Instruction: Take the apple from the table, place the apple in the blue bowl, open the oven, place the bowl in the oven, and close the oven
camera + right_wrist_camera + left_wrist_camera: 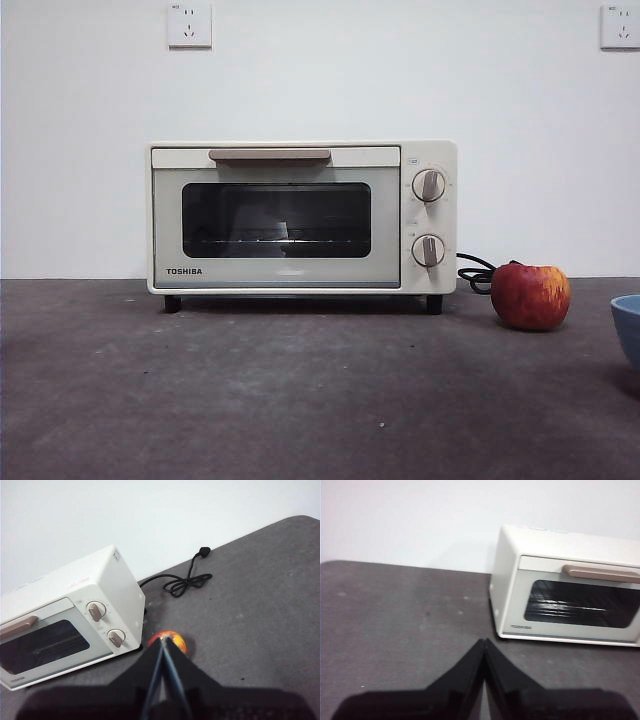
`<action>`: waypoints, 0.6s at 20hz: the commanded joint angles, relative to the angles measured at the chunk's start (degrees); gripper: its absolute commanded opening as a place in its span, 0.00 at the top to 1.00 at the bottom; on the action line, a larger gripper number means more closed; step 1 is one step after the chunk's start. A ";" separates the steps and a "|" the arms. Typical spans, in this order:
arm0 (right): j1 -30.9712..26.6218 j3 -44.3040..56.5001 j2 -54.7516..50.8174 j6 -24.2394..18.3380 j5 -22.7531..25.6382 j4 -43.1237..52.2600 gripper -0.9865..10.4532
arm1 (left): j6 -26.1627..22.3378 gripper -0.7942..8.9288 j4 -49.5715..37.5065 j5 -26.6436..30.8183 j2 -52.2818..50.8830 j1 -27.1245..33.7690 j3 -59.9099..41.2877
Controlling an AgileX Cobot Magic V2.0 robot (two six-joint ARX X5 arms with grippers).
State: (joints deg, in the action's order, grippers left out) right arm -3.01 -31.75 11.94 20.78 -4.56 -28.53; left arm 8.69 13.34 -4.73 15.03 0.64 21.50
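Observation:
The cream-white oven (301,218) stands at the back of the dark grey table (250,400), its glass door closed. To its right sits the red apple (530,296), in front of the coiled black cord. Only the rim of the blue bowl (628,328) shows at the front view's right edge. My right gripper (163,646) is shut and empty, high above the table with its tips lined up over the apple (170,640). Off to the oven's left hangs my left gripper (483,642), also shut and empty, looking at the oven (567,600). Neither arm appears in the front view.
The oven's black cord (182,582) lies coiled behind the apple, its plug loose on the table. A white wall with two sockets (190,25) rises behind the table's back edge.

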 commanded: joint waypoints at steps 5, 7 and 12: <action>-0.02 -12.94 14.29 -3.61 -0.22 -12.68 0.92 | 1.79 0.92 5.29 -5.42 13.05 0.17 10.69; -0.02 -16.37 18.86 -4.24 -0.26 -17.16 0.92 | 1.77 0.92 7.96 -7.58 16.92 0.17 13.92; -0.02 -21.49 27.80 -4.44 -2.32 -22.58 0.92 | 1.73 0.92 15.28 -13.57 25.20 0.17 21.40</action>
State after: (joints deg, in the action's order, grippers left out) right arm -3.01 -52.90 39.03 17.02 -6.55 -51.07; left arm 10.15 27.88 -17.30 39.44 0.64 41.91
